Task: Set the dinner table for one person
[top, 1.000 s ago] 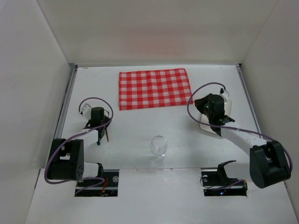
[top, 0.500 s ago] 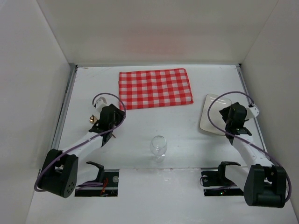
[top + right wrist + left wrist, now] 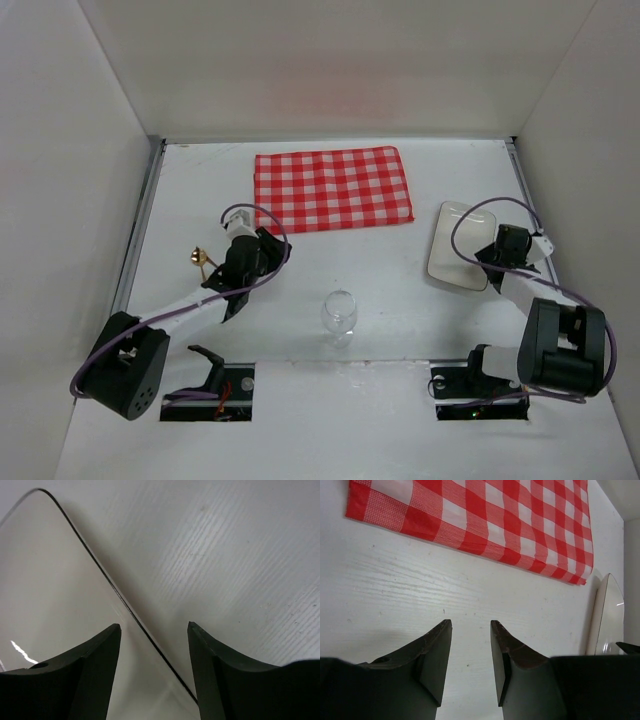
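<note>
risk: 3 o'clock plate (image 3: 455, 245) may skid on tabletop (image 3: 380, 275) | cause: right hand (image 3: 154, 626) closing on rim; left hand (image 3: 470, 622) released, empty

My worktop (image 3: 200, 190) is matte white, with a fine pale grain. The cloth (image 3: 332, 188) has a check pattern of red and white squares. The plate (image 3: 455, 240) is glossy white, and its rim shows as a thin dark line. The glass (image 3: 339, 312) is clear, without colour. My left fingers (image 3: 434, 652) are black. My right fingers (image 3: 97, 665) are dark grey to black. My arms (image 3: 185, 300) are white with black joints, the cables (image 3: 488, 201) are purple, and one small thing (image 3: 198, 257) is golden.
</note>
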Tool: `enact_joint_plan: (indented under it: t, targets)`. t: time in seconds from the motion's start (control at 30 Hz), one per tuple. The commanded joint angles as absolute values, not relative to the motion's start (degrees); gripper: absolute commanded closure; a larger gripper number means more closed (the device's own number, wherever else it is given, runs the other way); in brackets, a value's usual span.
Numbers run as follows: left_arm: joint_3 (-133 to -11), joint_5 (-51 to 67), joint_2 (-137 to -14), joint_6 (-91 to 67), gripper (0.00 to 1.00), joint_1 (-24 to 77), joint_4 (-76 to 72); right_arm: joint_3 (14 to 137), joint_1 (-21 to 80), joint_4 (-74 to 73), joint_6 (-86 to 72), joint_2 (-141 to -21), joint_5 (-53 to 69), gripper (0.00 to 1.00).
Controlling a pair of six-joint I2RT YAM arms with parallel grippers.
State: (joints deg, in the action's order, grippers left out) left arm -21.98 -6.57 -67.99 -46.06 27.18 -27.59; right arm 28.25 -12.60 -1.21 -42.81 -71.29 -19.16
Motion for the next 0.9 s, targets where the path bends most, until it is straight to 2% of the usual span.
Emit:
enact_joint_plan:
  t: [0.0,0.23,0.43,0.5,0.6,0.63,0.87]
  targets:
    - [-21.6,-5.4,-67.9,-45.1,0.65,27.8,-32.4,31.0,-13.5,1.4,-41.2,-73.7,-15.7,0.43]
    - [-21.9,-4.7,-67.9,-45.3,0.65,27.9,-32.2,30.1,-12.8,1.1,-42.3,-72.5,-13.2,0.69]
    - [-21.7,-4.7,-68.0,-45.5,0.65,27.0,-31.9,28.7,-9.2,-1.6,-44.0,-68.4,-8.8,0.69]
    - [-21.6,-4.7,-67.9,-45.5,0.65,26.9,-31.9,28.2,-8.3,-1.7,-44.1,-66.7,-7.7,0.63]
    - [-21.6,-4.7,-68.0,-45.6,0.65,26.8,-31.9,28.2,-7.6,-1.1,-43.6,-65.8,-8.5,0.5]
    - [-21.6,-4.7,-68.0,-45.7,0.65,26.8,-31.9,28.5,-7.8,-1.0,-43.9,-66.4,-9.1,0.5]
    - [-21.7,-4.7,-69.1,-45.7,0.65,27.0,-32.3,29.2,-10.4,3.3,-45.2,-73.3,-8.7,0.68]
